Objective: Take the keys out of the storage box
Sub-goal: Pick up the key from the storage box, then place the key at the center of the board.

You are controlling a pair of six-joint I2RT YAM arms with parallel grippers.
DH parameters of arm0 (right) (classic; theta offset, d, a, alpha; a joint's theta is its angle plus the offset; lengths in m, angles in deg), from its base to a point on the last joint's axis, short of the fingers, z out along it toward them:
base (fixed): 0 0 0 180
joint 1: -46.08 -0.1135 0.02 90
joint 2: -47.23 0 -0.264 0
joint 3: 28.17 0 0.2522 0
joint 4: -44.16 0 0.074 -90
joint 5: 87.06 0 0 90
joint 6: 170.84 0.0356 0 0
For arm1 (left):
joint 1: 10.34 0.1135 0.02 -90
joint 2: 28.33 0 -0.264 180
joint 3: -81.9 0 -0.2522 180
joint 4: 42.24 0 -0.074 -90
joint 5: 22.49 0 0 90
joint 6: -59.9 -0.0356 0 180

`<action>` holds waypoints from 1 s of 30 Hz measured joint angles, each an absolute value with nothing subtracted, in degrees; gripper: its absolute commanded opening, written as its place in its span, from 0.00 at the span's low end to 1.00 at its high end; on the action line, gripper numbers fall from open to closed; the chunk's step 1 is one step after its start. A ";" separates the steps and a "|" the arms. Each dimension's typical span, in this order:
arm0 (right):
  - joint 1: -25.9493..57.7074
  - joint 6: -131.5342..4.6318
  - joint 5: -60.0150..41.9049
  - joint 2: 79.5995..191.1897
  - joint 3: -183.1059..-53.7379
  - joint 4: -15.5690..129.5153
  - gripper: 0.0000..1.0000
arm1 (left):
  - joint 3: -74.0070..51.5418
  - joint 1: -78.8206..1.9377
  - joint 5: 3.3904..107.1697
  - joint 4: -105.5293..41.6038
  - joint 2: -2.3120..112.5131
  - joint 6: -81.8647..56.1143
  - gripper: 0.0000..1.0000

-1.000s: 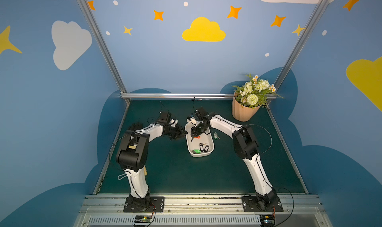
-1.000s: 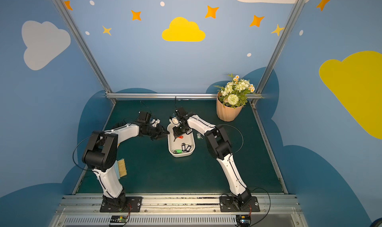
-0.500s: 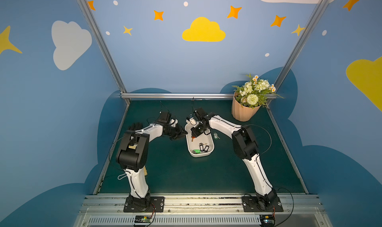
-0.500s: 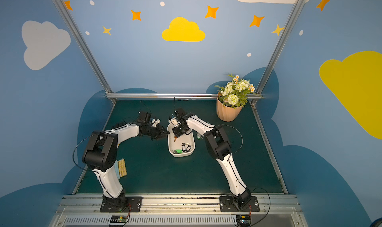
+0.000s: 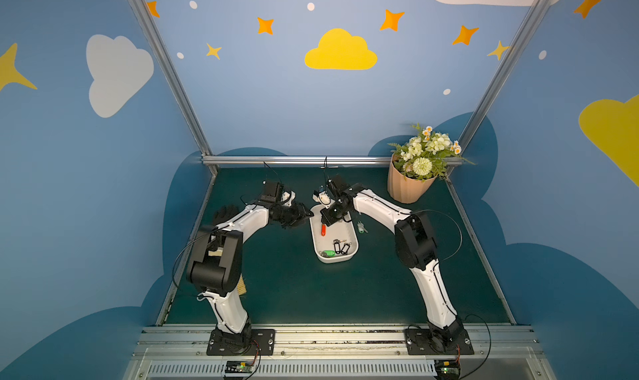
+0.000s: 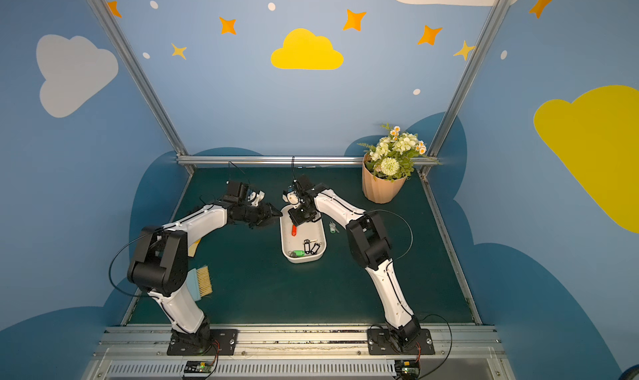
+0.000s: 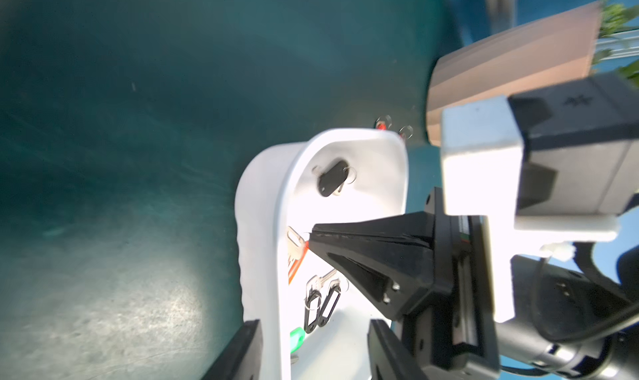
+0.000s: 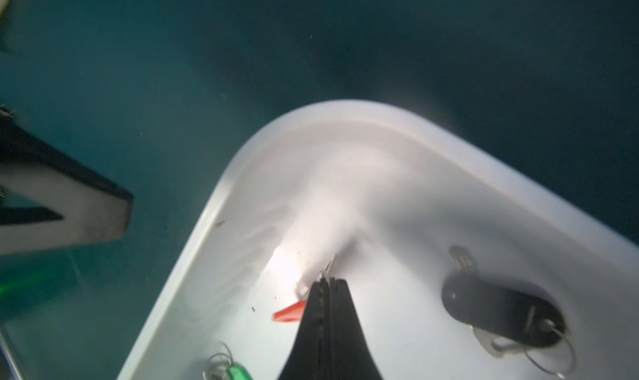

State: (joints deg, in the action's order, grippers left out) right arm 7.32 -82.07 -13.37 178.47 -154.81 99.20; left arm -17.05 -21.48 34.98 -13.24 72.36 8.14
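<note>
The right end effector (image 8: 326, 285) is pinched tight on a red-tagged key (image 8: 290, 314) inside the storage box (image 5: 333, 260); the left end effector (image 7: 314, 323) (empty) stands parted at its rim.

White storage box (image 5: 334, 259); red, green, black-tagged keys (image 5: 340, 247); dark-green mat (image 5: 294, 285).

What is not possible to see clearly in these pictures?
- Grip of the right hand on the red key: right wrist view, its own tips cover the contact.
- Fingers of the left hand behind the tips: left wrist view, cut off by the picture edge.
- Tag colour of the loose key beside the box: both top views, too small.
</note>
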 measured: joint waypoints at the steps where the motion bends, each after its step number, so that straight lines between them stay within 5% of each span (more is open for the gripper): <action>1: 7.43 -81.98 -13.15 177.22 -154.53 99.20 0.00 | -17.25 -21.37 35.78 -13.30 71.09 7.73 0.68; 7: 8.56 -80.80 -10.95 167.04 -151.16 100.73 0.00 | -22.08 -21.00 41.79 -15.57 61.84 5.80 0.84; 19: 16.43 -79.67 2.91 148.64 -138.68 109.21 0.00 | -32.39 -20.23 56.85 -20.60 51.18 5.00 0.88; 30: 20.69 -78.55 9.27 146.23 -127.99 114.06 0.00 | -33.81 -19.53 63.96 -21.67 48.31 4.54 0.89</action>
State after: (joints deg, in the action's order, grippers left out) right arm 20.69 -78.55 9.27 146.23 -127.99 114.06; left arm -33.81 -19.53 63.96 -21.67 48.31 4.54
